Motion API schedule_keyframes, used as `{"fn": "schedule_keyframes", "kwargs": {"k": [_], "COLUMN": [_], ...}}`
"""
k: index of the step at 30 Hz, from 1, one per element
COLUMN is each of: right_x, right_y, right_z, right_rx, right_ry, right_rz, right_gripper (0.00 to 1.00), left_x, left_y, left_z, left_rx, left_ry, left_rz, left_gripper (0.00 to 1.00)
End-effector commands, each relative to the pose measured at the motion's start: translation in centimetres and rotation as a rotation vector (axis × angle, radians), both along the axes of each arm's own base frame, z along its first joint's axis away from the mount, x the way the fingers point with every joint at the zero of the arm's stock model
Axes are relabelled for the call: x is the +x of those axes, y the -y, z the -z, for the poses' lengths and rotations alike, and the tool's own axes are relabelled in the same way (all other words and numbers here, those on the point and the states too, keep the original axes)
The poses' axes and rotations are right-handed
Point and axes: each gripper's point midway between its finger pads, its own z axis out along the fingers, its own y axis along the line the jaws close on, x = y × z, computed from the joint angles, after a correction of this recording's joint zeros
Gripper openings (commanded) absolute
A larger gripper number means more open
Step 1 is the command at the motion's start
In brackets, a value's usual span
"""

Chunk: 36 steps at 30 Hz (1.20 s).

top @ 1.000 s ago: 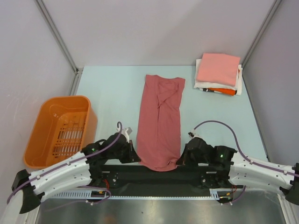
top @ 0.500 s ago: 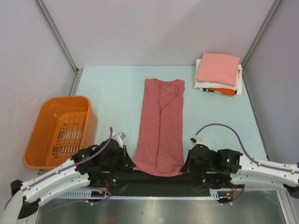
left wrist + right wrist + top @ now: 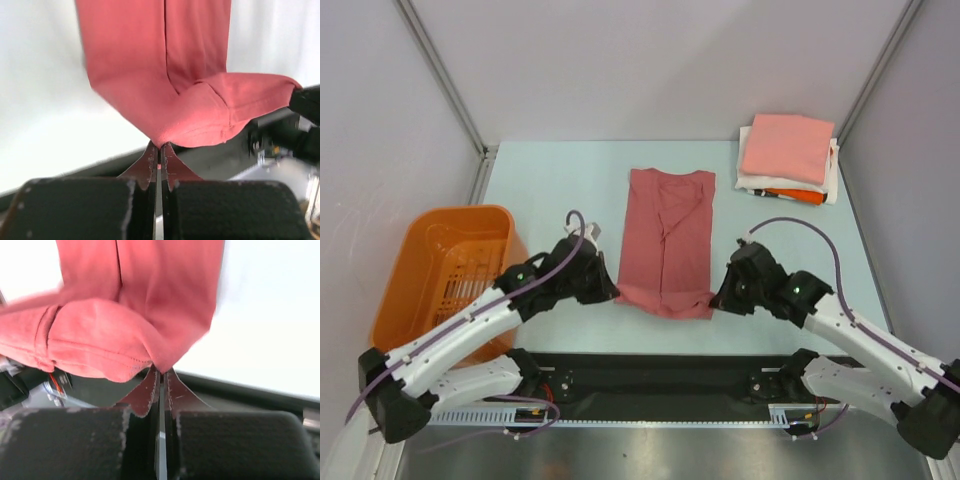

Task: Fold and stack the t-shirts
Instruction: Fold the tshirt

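Presently the orange basket sits well to the left of the left gripper and plays no part.

Left gripper: jaws pinched together on one hem corner of the red shirt, with cloth bunched just ahead of the tips.

The shirt, a long narrow strip, lies on the table ahead of and between both sets of jaws. Its near end is lifted and curled over.

Right gripper: jaws likewise closed on the opposite hem corner.

Judgement: a partial fold is in hand. Carry both corners forward level and at matched pace, keep the hem taut between the jaws, land it square partway up the shirt, and release together.

The folded stack lies well ahead and to the right of the right jaws.
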Motion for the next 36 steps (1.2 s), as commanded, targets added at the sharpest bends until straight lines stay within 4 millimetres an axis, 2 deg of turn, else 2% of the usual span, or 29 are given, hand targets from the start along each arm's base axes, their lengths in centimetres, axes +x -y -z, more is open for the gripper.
{"fn": "schedule_keyframes", "kwargs": {"k": [1, 2, 3, 4, 5, 7, 8, 9, 11, 14, 15, 17, 22, 28, 30, 31, 32, 33, 34, 35, 36], "right_x": [3.9, 4.9, 6.0, 7.0, 7.7, 9.5, 10.3, 11.4, 12.5, 13.9, 14.5, 15.0, 16.4, 18.0, 19.3, 19.6, 20.8, 20.9, 21.3, 22.1, 21.6], "right_y": [-1.0, -0.7, -0.8, -1.0, -1.0, -0.6, -0.8, -0.7, -1.1, -1.3, -1.3, -1.3, -1.8, -1.4, -1.2, -1.0, -1.3, -1.1, -0.9, -1.0, -0.5], "right_z": [-3.0, -3.0, -2.7, -3.2, -3.2, -2.3, -2.7, -1.7, -1.8, -0.8, -0.9, 0.0, 1.3, 4.7, 4.9, 5.9, 5.1, 5.3, 5.3, 4.1, 3.8], "right_rx": [0.038, 0.039, 0.031, 0.034, 0.027, 0.007, 0.01, -0.001, 0.013, -0.003, -0.006, -0.01, -0.004, -0.021, -0.018, -0.027, -0.013, -0.019, -0.026, -0.034, -0.061], "right_ry": [0.118, 0.112, 0.109, 0.122, 0.131, 0.112, 0.125, 0.102, 0.101, 0.079, 0.086, 0.063, 0.043, -0.028, -0.033, -0.063, -0.048, -0.071, -0.081, -0.061, -0.079], "right_rz": [-0.087, -0.071, -0.069, -0.069, -0.084, -0.068, -0.082, -0.074, -0.088, -0.103, -0.105, -0.1, -0.107, -0.075, -0.058, -0.053, -0.054, -0.052, -0.047, -0.044, -0.036], "right_gripper": [0.0, 0.0, 0.0, 0.0, 0.0, 0.0, 0.0, 0.0, 0.0, 0.0, 0.0, 0.0, 0.0, 0.0, 0.01, 0.07, 0.24, 0.32, 0.38, 0.45, 0.47], "left_x": [5.1, 6.3, 7.1, 8.4, 9.3, 11.0, 11.9, 12.5, 13.9, 15.3, 15.6, 16.4, 17.7, 19.0, 19.7, 20.0, 20.5, 20.7, 20.7, 21.2, 21.3], "left_y": [0.0, 0.4, 0.5, 0.2, 0.9, 0.9, 1.2, 1.2, 1.3, 1.6, 1.8, 1.9, 1.5, 1.0, 1.1, 0.9, 1.2, 1.1, 0.7, 0.5, 0.0], "left_z": [-1.5, -2.5, -2.4, -2.2, -1.9, -1.8, -1.4, -1.3, -0.7, -0.3, 0.7, 1.0, 3.9, 6.8, 8.0, 8.3, 8.0, 8.5, 8.4, 7.5, 6.2], "left_rx": [0.062, 0.053, 0.066, 0.08, 0.075, 0.071, 0.075, 0.078, 0.089, 0.087, 0.095, 0.094, 0.112, 0.137, 0.142, 0.139, 0.123, 0.128, 0.139, 0.151, 0.161], "left_ry": [0.106, 0.125, 0.128, 0.123, 0.105, 0.111, 0.095, 0.096, 0.079, 0.071, 0.047, 0.041, -0.018, -0.08, -0.11, -0.124, -0.13, -0.143, -0.161, -0.142, -0.113], "left_rz": [0.014, 0.01, 0.021, -0.001, 0.012, -0.004, -0.004, -0.008, -0.02, -0.024, -0.016, -0.021, -0.045, -0.05, -0.04, -0.042, -0.03, -0.017, -0.013, -0.015, -0.01], "left_gripper": [0.01, 0.0, 0.0, 0.0, 0.0, 0.0, 0.0, 0.0, 0.0, 0.0, 0.0, 0.0, 0.0, 0.04, 0.13, 0.19, 0.32, 0.38, 0.44, 0.51, 0.55]}}
